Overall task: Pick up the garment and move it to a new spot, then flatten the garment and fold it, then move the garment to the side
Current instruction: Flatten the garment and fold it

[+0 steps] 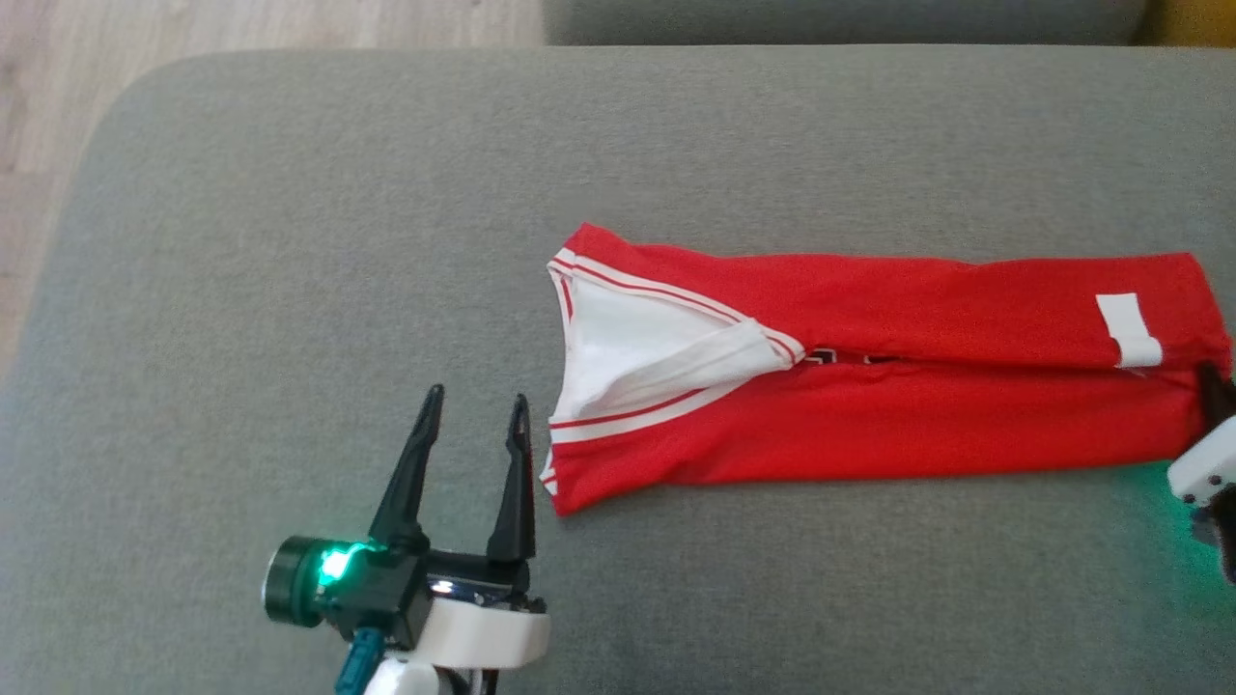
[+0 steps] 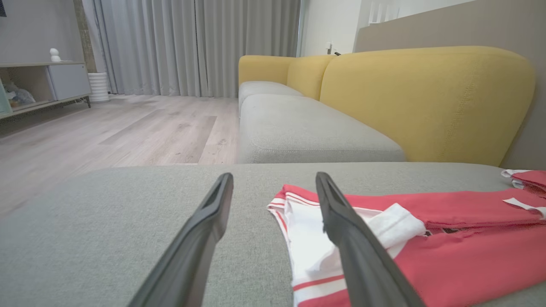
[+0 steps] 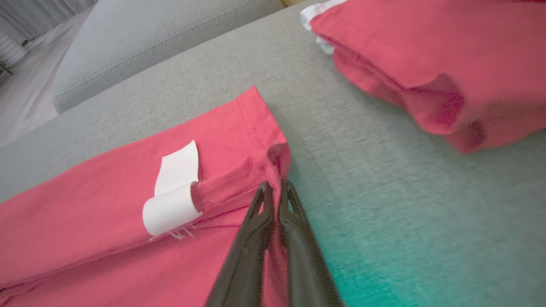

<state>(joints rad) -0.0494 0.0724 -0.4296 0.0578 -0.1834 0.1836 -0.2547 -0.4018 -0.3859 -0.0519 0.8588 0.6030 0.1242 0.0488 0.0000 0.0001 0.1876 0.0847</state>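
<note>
Head view first: the red shirt [image 1: 869, 386] is lying on the grey sofa cushion [image 1: 290, 241] as a long narrow strip, both sides folded in, white neckline end on the left and the hem end with the white label [image 1: 1128, 328] on the right. The left gripper [image 1: 479, 394] sits just beside the neckline corner, fingers spread and holding nothing. The right gripper [image 1: 1209, 381] is barely in frame at the hem end, and I can't tell its state from here. In the left wrist view the fingers [image 2: 204, 221] are wide apart, low over the cushion, with the neckline right next to the inner one, maybe under it, hard to say. The right wrist view settles the other side: those fingers are pinched tight on the middle of the hem end, and the cloth bunches up a bit between them. There's another red garment [image 3: 426, 64] heaped further off on the same cushion. So I'd say we're mid-fold, lengthwise folds done, end-to-end fold next. My guess is the left stays where it is while the right folds the hem end over so the ends line up.
</note>
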